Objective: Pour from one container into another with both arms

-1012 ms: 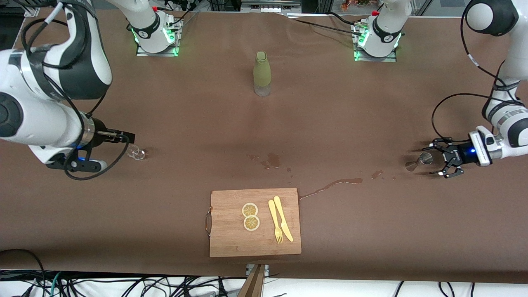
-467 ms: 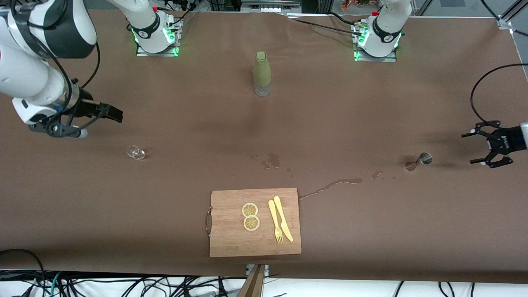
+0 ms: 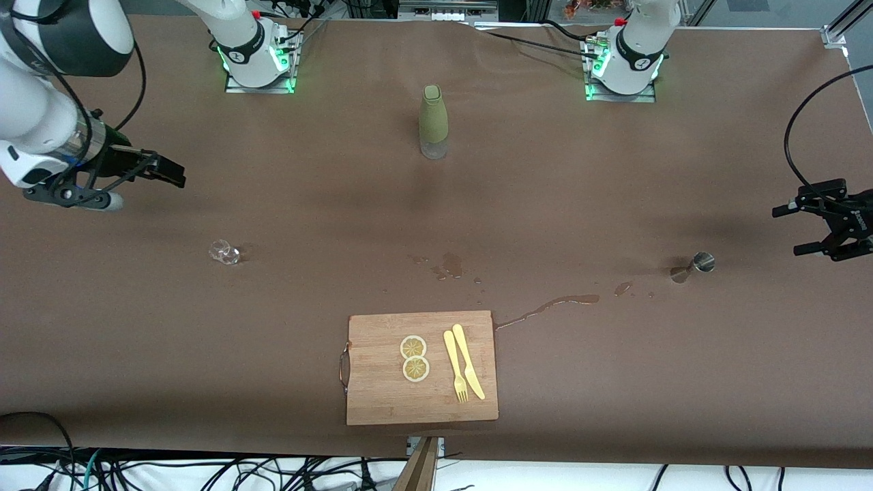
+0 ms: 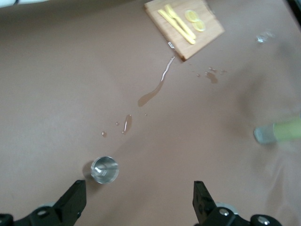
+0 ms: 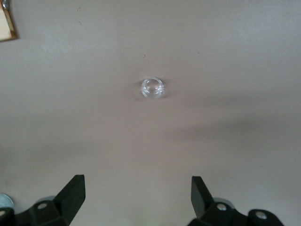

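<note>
**Both arms drawn back, containers left standing on the counter**

Both arms have pulled away from the containers they hovered beside a second ago. The right tool, fingers spread wide and holding nothing, was then just at the small clear glass; it now hangs over bare counter toward the right arm's end, well apart from the glass and farther from the front camera than the cutting board. Its fingers point nearly straight down at the counter. The left tool, also spread and empty, was around the metal jigger a second ago; it now sits at the counter's edge at the left arm's end, apart from the jigger, pointing back toward the board's side of the counter.

The glass and the jigger have not shifted. The glass stands upright, well off the board toward the right arm's end. The jigger stands upright toward the left arm's end, its open mouth facing up in the left wrist view.

A thin spill runs from the board's corner toward the jigger, with smaller drops just farther from the camera than the board. On the board lie two lemon slices and a yellow fork and knife. A green bottle stands upright farther from the camera than the board, between the two bases.
</note>
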Controlling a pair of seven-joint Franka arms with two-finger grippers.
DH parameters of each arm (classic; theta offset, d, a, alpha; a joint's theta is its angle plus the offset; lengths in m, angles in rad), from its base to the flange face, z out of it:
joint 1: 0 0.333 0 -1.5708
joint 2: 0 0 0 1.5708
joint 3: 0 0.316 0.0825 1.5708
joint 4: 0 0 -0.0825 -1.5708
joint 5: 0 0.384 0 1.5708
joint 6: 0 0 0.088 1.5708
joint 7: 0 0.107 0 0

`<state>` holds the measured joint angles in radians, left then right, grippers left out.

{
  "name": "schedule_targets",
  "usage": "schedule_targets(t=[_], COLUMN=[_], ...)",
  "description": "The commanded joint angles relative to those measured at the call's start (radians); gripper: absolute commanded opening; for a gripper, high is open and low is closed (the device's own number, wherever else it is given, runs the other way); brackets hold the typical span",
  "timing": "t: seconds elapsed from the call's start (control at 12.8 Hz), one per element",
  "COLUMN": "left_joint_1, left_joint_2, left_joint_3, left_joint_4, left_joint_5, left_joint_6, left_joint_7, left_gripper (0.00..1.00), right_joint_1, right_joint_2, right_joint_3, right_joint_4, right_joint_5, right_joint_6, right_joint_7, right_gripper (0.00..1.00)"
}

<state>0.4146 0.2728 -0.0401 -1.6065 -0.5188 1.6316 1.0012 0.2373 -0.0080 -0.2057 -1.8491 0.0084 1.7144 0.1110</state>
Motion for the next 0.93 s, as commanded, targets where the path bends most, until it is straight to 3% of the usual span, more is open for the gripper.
schedule_targets(t=[0.0, 0.08, 0.23, 0.39, 0.86], left_joint_1=[-0.080, -0.114, -0.181, -0.223, -0.227], left_joint_2=[-0.136, -0.176, -0.245, -0.303, -0.320], left_joint_3=[-0.029, -0.044, -0.102, -0.159, -0.112], left_joint_4=[-0.049, -0.049, -0.049, -0.073, -0.072], left_joint_5=[0.126, 0.196, 0.322, 0.367, 0.536], left_joint_6=[0.042, 0.043, 0.040, 0.024, -0.035], left_joint_7=[-0.345, -0.472, -0.733, -0.999, -0.995], left_gripper=[1.00, 1.00, 1.00, 1.00, 1.00], right_joint_1=[-0.189, -0.252, -0.286, -0.311, -0.317], right_joint_2=[-0.017, -0.020, -0.038, -0.038, -0.026], right_joint_3=[0.150, 0.193, 0.204, 0.222, 0.235], right_joint_4=[0.047, 0.057, 0.100, 0.175, 0.202], right_joint_5=[-0.010, -0.011, -0.018, -0.032, -0.016], right_joint_6=[-0.050, -0.053, -0.067, -0.174, -0.194], right_joint_7=[-0.120, -0.120, -0.120, -0.123, -0.116], right_gripper=[1.00, 1.00, 1.00, 1.00, 1.00])
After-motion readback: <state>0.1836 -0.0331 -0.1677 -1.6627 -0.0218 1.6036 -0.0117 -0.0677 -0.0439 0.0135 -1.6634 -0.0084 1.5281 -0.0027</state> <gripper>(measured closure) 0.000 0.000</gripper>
